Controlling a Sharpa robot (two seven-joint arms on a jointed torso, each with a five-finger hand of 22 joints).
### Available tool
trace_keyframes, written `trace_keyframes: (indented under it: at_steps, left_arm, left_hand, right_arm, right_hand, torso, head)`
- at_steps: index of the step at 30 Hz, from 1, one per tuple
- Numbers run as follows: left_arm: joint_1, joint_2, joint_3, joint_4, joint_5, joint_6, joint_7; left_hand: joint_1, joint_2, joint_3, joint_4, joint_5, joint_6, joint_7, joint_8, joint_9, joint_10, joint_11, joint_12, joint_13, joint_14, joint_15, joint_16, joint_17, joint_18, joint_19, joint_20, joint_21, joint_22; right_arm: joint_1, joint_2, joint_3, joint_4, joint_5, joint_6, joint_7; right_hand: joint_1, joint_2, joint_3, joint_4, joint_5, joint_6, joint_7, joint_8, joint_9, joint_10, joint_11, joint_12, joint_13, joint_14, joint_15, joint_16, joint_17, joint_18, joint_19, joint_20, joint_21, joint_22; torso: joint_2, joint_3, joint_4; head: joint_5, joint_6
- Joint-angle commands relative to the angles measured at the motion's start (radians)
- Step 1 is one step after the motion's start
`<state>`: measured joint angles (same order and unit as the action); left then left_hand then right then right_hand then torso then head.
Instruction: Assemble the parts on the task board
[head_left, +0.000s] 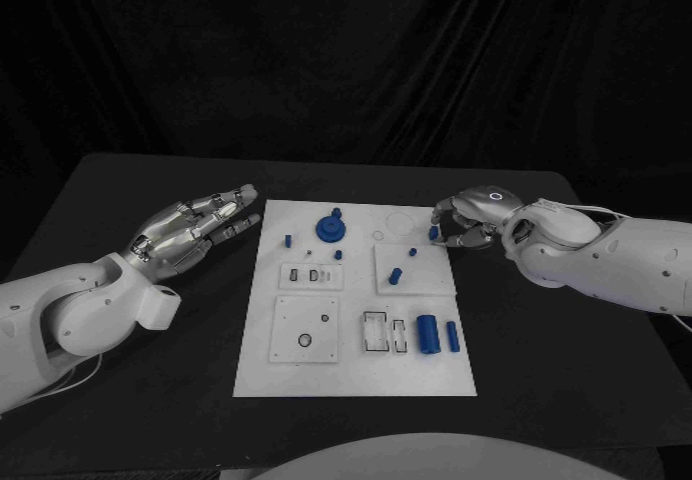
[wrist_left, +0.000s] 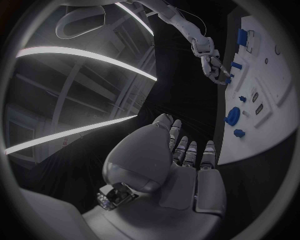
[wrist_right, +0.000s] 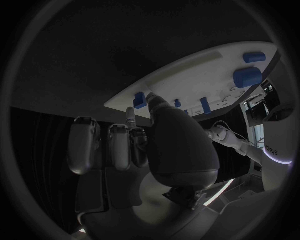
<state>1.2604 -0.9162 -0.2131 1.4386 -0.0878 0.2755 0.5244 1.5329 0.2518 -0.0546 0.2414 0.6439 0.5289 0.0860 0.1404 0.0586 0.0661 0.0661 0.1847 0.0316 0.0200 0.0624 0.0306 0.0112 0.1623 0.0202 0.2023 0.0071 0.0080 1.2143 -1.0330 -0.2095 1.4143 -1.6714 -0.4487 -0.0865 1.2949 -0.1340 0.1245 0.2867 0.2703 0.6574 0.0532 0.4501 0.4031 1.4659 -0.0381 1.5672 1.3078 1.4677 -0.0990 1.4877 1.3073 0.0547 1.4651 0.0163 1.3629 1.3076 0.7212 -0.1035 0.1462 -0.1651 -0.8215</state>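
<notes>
On black table (head_left: 130, 190), white task board (head_left: 353, 375), dark curtain (head_left: 346, 70) behind

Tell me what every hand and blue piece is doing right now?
Left hand: open, beside the board, holding nothing.
Right hand: pinching a small peg at the board's edge.
Gear: flat on the board.
Big cylinder: lying on its side.
Thin cylinder: lying beside it.
</notes>
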Motion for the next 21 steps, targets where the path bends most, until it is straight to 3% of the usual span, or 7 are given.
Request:
trace_keyframes:
  at_steps: [1,6,9,16,21]
  left_arm:
    - [-0.001,0.001,0.001,0.002,0.0,0.01,0.011]
    - [-0.001,0.001,0.001,0.002,0.0,0.01,0.011]
    - [-0.001,0.001,0.001,0.002,0.0,0.011,0.011]
    - [-0.001,0.002,0.001,0.0,0.0,0.013,0.01]
    - [-0.001,0.003,0.001,0.0,0.0,0.014,0.009]
  left_hand:
    - [0.002,-0.001,0.007,-0.001,0.004,0.002,0.003,0.007,0.002,0.004,0.002,0.004,0.001,-0.001,0.008,0.006,0.001,0.02,-0.001,0.008,0.005,0.001]
    - [0.002,-0.001,0.007,-0.001,0.004,0.002,0.003,0.007,0.002,0.004,0.002,0.004,0.001,-0.001,0.008,0.006,0.001,0.02,-0.001,0.008,0.005,0.001]
    - [0.002,-0.001,0.007,-0.001,0.004,0.002,0.003,0.007,0.002,0.004,0.002,0.004,0.001,-0.001,0.008,0.006,0.001,0.02,-0.001,0.008,0.005,0.001]
    - [0.002,-0.002,0.008,-0.002,0.004,0.001,0.003,0.007,0.002,0.005,0.002,0.004,0.001,-0.001,0.008,0.006,0.001,0.02,-0.001,0.008,0.005,0.001]
    - [0.002,-0.002,0.008,-0.002,0.004,0.001,0.003,0.007,0.002,0.005,0.002,0.004,0.001,-0.001,0.008,0.006,0.001,0.02,-0.001,0.008,0.005,0.001]
  right_arm:
    - [-0.004,0.0,0.0,-0.002,-0.004,0.014,-0.023]
    - [-0.006,0.003,0.0,-0.006,-0.004,0.015,-0.023]
    - [-0.006,0.005,0.0,-0.009,-0.004,0.016,-0.022]
    - [-0.006,0.01,0.0,-0.013,-0.004,0.013,-0.019]
    - [-0.006,0.013,0.0,-0.017,-0.004,0.013,-0.019]
  right_hand:
    - [0.011,-0.002,0.004,-0.002,0.007,-0.011,0.002,0.008,0.002,0.105,0.005,0.004,0.263,0.084,0.007,-0.001,0.179,-0.008,0.018,0.005,-0.005,0.201]
    - [0.014,0.001,0.006,-0.002,0.022,-0.02,0.002,0.015,0.006,0.105,0.004,0.004,0.263,0.084,0.007,-0.001,0.178,-0.007,0.018,0.005,-0.007,0.201]
    - [0.016,0.005,0.009,-0.002,0.043,-0.025,0.002,0.023,0.01,0.105,0.004,0.004,0.263,0.083,0.007,-0.002,0.177,-0.007,0.018,0.005,-0.007,0.201]
    - [0.017,0.01,0.012,-0.003,0.063,-0.03,0.001,0.029,0.012,0.105,0.004,0.004,0.263,0.083,0.007,-0.001,0.178,-0.007,0.017,0.005,-0.008,0.201]
    - [0.016,0.013,0.013,-0.001,0.069,-0.033,0.001,0.029,0.011,0.105,0.004,0.004,0.263,0.083,0.006,-0.001,0.177,-0.007,0.017,0.005,-0.009,0.2]
  torso:
    - [-0.001,0.0001,0.0]
    - [-0.001,-0.0005,-0.001]
    - [-0.001,-0.0006,-0.0012]
    - [0.0,0.0,-0.0005]
    - [0.001,-0.0002,-0.0009]
  head:
    - [0.002,-0.001]
    - [0.002,-0.003]
    - [0.002,-0.011]
    - [0.0,-0.006]
    - [-0.001,-0.009]
